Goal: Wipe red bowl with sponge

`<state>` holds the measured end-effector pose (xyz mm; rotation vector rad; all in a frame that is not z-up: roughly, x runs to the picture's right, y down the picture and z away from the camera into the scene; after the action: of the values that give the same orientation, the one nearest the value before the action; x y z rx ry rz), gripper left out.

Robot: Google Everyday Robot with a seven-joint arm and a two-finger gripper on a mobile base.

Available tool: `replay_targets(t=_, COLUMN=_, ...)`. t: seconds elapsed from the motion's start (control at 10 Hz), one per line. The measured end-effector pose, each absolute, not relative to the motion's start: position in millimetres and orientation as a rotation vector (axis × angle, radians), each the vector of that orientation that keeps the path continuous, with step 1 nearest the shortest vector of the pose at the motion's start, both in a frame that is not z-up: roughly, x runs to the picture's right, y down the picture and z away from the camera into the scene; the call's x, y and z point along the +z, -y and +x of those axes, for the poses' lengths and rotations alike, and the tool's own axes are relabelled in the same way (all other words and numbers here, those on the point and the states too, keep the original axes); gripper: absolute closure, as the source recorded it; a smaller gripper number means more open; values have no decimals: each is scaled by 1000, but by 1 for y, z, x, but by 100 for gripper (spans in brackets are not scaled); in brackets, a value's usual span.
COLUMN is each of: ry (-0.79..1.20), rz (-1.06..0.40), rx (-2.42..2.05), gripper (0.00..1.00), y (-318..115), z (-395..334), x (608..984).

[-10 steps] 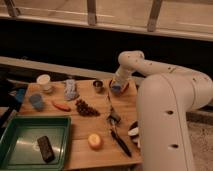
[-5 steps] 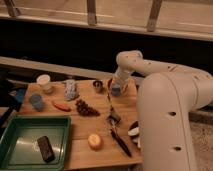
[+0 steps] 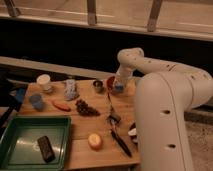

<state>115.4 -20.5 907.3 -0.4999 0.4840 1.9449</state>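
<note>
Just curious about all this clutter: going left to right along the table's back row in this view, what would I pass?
You'd pass the white cup → crumpled plastic item → small dark cup → red bowl, where the gripper holds the sponge.

One gripper [image 3: 118,85] at one red bowl [image 3: 110,81], one sponge [image 3: 119,90], one tray [image 3: 25,134], three cups [image 3: 44,81] [image 3: 36,101].

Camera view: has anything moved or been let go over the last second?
The arm and gripper have shifted slightly. The gripper stays at the red bowl at the back of the board, shut on the sponge. The green tray and the other items kept their places.
</note>
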Motion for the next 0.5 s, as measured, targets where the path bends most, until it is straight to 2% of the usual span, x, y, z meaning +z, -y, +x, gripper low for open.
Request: replay_targets(t=0.5, ry=-425, rz=-484, rx=1943, gripper=100, y=47, z=104, x=927)
